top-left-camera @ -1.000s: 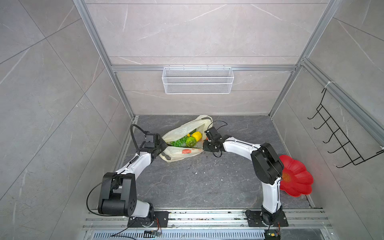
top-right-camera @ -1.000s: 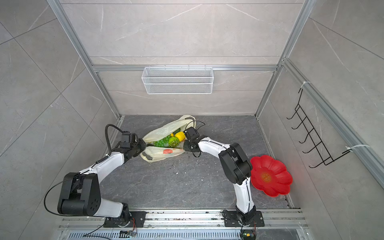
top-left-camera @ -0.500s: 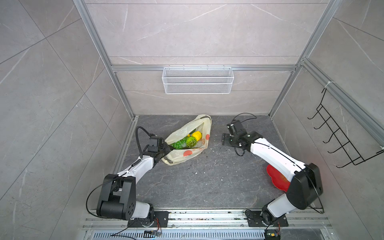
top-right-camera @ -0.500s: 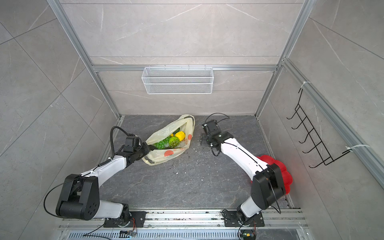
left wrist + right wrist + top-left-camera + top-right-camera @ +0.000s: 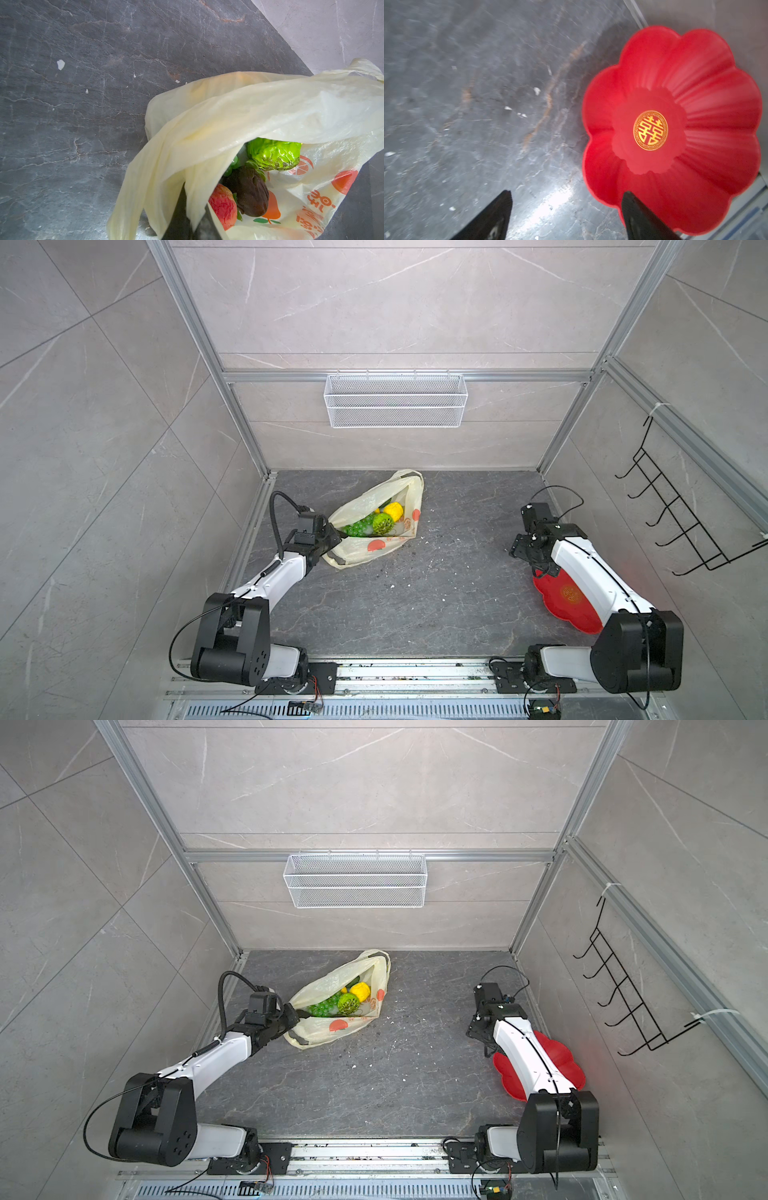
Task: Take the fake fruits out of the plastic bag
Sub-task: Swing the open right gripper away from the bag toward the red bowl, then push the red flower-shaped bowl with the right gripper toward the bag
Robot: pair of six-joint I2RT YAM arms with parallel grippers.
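**Fruits not yet unloaded**

We see the left gripper (image 5: pixel 334 533) pinched shut on the plastic bag (image 5: pixel 365 499), at eleven o'clock from the middle of the floor (image 5: pixel 415 597), fake fruits (image 5: pixel 382 522) inside. The right gripper (image 5: pixel 566 193) gapes empty by the red plate (image 5: pixel 695 83) (bare) at three o'clock. We judge all unloading remains.

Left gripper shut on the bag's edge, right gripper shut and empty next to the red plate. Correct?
One error: the right gripper is open, not shut. The right wrist view shows its fingers wide apart with nothing between them, next to the red plate. The rest holds: the left gripper is shut on the edge of the plastic bag.
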